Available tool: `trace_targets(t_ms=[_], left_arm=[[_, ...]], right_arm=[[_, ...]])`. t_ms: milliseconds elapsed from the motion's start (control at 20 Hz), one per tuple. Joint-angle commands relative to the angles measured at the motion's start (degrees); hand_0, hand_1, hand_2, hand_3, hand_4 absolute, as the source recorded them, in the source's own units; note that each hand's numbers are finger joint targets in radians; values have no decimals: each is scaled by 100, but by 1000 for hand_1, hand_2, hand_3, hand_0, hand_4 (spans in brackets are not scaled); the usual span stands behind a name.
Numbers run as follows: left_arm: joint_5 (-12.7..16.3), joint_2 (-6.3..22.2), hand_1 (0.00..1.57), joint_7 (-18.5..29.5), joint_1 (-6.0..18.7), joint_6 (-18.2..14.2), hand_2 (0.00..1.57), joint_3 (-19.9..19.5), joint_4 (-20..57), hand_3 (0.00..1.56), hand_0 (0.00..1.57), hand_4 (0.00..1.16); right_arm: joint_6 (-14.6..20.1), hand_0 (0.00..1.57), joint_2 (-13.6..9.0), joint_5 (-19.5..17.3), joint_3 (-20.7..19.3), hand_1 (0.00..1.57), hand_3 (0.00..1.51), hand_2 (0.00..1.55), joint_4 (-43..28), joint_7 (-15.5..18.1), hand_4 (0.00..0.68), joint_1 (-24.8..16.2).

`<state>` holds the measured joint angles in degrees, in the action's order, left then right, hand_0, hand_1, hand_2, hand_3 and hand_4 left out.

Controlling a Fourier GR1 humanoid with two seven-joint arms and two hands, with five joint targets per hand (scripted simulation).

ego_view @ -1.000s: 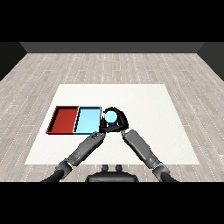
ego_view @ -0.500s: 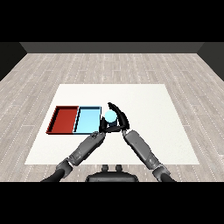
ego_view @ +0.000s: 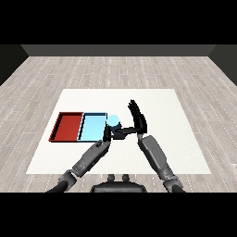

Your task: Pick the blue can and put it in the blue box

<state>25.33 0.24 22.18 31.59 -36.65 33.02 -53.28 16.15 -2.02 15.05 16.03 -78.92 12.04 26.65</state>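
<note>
My left hand holds the blue can (ego_view: 113,121) up at the right rim of the light blue tray (ego_view: 92,127); I cannot tell whether it is inside or just beside the rim. My right hand (ego_view: 137,118) is open just right of the can, its fingers straight and pointing away from me, the thumb reaching left below the can. It holds nothing. My left hand (ego_view: 107,134) sits at the tray's near right corner, directly below the can, fingers round it.
The red tray (ego_view: 67,126) lies against the blue tray's left side. Both trays sit on the left half of the white table (ego_view: 176,139). My two forearms reach toward the table's middle.
My right hand was curled round the blue can; its fingers have since straightened and come off it. The can now is held by my left hand alone at the blue tray's right rim.
</note>
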Motion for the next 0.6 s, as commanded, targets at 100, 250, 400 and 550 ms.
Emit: trace_targets(t_ms=[100,250,400,550], left_arm=[[-141,206,1571,156,-194,-161,1571,-369,-214,1484,1571,1142],[-232,569,1571,-91,-140,8,1568,-517,-466,1468,1571,1139],[-93,1108,1571,-285,-220,270,1566,-816,-587,1478,1571,1152],[-265,1080,1571,-495,384,213,1562,-1153,3,1470,1571,1145]], right_arm=[[-453,0,-439,465,-701,0,0,0,-882,140,0,-324],[-613,0,-419,731,-845,0,0,0,-1365,169,0,-750],[-501,0,-579,964,-1231,0,0,0,-1913,112,0,-1241],[-585,0,-491,754,-1220,0,0,0,-1611,441,0,-1464]])
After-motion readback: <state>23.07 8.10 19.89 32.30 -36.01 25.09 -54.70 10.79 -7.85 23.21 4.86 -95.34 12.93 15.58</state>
